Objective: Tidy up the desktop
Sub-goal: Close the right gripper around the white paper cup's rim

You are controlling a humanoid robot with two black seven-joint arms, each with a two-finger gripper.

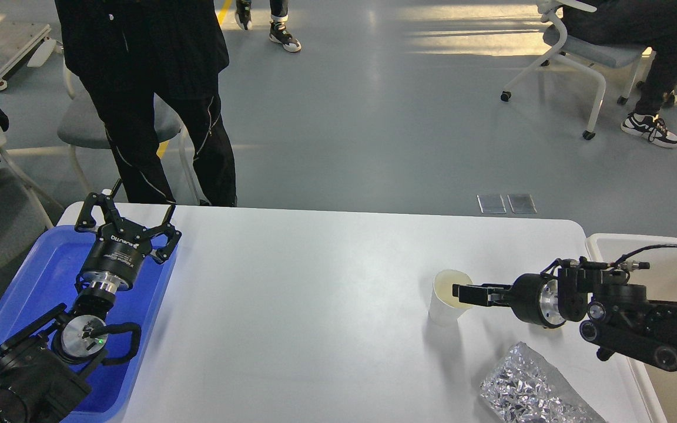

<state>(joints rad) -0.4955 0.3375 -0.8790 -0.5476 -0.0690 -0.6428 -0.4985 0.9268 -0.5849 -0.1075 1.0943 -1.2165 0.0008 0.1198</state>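
Note:
The desktop (315, 305) is a wide white tabletop. A white paper cup (443, 310) stands upright on its right part. My right gripper (461, 290) comes in from the right, level with the cup's rim, and its tip lies over the cup's mouth. It is seen side-on, so its two fingers cannot be told apart. A crumpled silver foil bag (532, 388) lies near the front edge, right of the cup. My left gripper (130, 211) is open and empty, pointing level toward the back over the blue tray (33, 276).
A beige-white bin (609, 242) stands against the table's right end, under my right arm. A person in black (156, 88) stands at the table's far left corner beside a chair. More chairs and a seated person are at the back right.

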